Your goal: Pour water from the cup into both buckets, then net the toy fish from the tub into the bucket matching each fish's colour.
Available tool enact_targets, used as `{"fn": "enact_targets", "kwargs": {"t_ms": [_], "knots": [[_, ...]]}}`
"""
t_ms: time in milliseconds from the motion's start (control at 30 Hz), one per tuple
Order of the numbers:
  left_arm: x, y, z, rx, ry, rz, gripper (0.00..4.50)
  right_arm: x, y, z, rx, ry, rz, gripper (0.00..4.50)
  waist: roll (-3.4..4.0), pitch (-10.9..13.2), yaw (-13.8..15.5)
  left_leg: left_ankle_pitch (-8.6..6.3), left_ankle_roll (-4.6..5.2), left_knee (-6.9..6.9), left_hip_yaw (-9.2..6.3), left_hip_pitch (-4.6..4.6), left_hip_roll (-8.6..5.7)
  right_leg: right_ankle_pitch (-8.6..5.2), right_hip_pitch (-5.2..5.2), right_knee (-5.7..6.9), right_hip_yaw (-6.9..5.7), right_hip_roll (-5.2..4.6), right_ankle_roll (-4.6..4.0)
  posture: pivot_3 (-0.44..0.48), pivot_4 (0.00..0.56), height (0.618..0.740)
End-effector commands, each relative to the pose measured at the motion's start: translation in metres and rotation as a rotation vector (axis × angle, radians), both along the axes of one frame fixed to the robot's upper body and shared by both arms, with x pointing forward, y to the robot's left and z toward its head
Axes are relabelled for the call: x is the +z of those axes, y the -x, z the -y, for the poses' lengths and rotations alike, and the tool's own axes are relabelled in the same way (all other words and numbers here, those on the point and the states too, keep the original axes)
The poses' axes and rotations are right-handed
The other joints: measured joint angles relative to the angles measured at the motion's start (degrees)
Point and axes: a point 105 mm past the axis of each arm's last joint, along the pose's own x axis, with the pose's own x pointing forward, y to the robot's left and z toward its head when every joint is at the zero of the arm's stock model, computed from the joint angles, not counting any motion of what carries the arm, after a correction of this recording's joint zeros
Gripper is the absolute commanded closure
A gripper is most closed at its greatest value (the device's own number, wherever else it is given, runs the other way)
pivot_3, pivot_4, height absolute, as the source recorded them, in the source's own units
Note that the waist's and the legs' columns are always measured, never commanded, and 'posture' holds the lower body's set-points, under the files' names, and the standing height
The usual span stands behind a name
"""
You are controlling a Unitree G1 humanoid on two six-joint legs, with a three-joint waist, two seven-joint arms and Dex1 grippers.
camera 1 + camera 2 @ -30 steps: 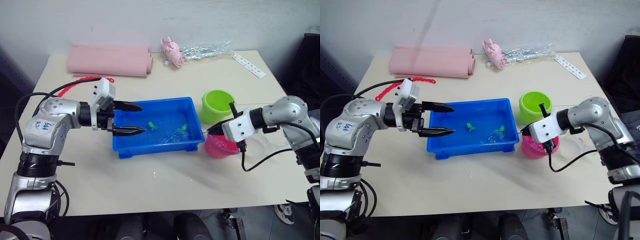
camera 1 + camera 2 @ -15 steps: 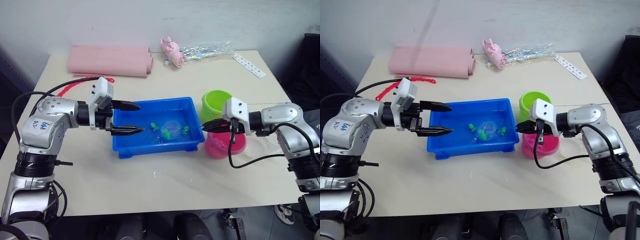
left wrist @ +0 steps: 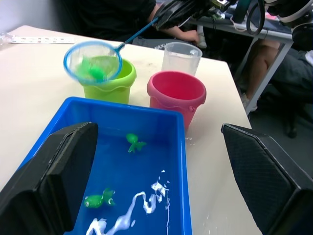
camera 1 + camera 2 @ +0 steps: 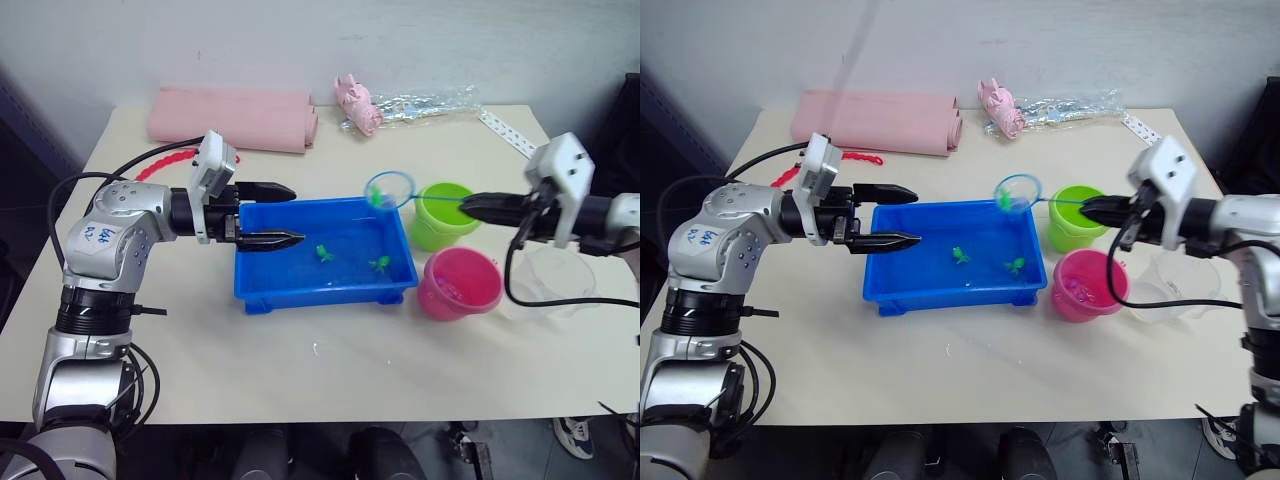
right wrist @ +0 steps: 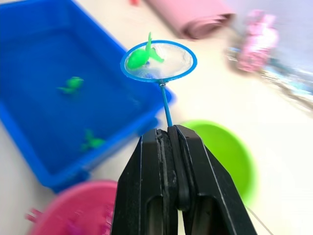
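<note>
- Right pincer (image 5: pixel 168 128) is clamped on the thin handle of the net (image 4: pixel 389 188). The hoop hangs above the far right corner of the tub (image 4: pixel 262 292), just beside the green bucket (image 4: pixel 444 215), with one green fish (image 5: pixel 139 58) in the fine mesh.
- Left pincer (image 4: pixel 283 214) has its fingers apart over the left end of the tub and holds nothing.
- Nearest is the pink bucket (image 4: pixel 460 283), smooth round plastic. Small pink shapes inside seem to be fish, so I judge the pink sorting is done or almost done.
- Clear cup (image 4: pixel 553 282) stands upright on the tabletop (image 4: pixel 330 370) beside it, so pouring looks finished.
- Two green fish (image 4: pixel 324 252) lie in the shallow glossy tub, not yet netted.
</note>
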Motion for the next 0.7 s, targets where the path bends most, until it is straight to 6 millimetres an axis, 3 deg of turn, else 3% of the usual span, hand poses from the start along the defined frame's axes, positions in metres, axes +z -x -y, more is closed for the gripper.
{"fn": "enact_targets", "kwargs": {"t_ms": [33,133,233,367,500,700], "knots": [[0.012,0.000,0.003,-0.026,0.011,0.056,0.07,0.019,0.006,0.023,-0.086,0.061,0.080,4.50,0.00,0.00,-0.19,0.00,0.00,-0.01,0.01,0.00,0.00,0.00,0.00,0.00,0.00,0.00,0.00,0.000,0.150,0.740],[0.012,-0.003,0.005,-0.026,0.004,0.076,0.07,0.020,-0.001,0.046,-0.178,0.230,0.157,4.50,0.00,0.00,-0.57,0.00,0.00,-0.02,0.03,0.01,0.00,0.00,-0.01,0.01,0.01,0.02,0.00,0.000,0.150,0.740],[0.012,-0.005,0.006,-0.027,0.004,0.082,0.07,0.019,-0.008,0.054,-0.159,0.544,0.297,4.50,0.00,0.00,-0.61,0.00,0.00,-0.06,0.06,0.02,0.01,0.00,-0.03,0.00,0.03,0.01,0.00,0.000,0.150,0.740],[0.011,-0.004,0.008,-0.034,0.003,0.088,0.07,0.013,-0.018,0.045,-0.002,1.018,0.532,4.50,0.00,0.00,-0.94,0.00,0.00,-0.07,0.13,0.05,0.02,0.00,-0.09,0.01,0.10,0.02,0.00,0.000,0.150,0.740],[0.012,-0.004,0.008,-0.033,-0.005,0.097,0.07,0.009,-0.021,0.032,0.214,1.351,0.726,4.50,0.02,0.01,-1.49,0.01,-0.02,-0.09,0.14,0.04,0.05,0.00,-0.17,0.06,0.12,0.02,0.00,0.000,0.150,0.740],[0.013,-0.005,0.003,-0.017,-0.006,0.102,0.07,0.020,-0.024,0.031,0.283,1.448,0.844,4.50,0.02,0.01,-1.86,0.03,-0.05,-0.15,0.13,0.03,0.04,0.00,-0.21,0.06,0.11,0.02,0.00,0.000,0.150,0.740]]}}
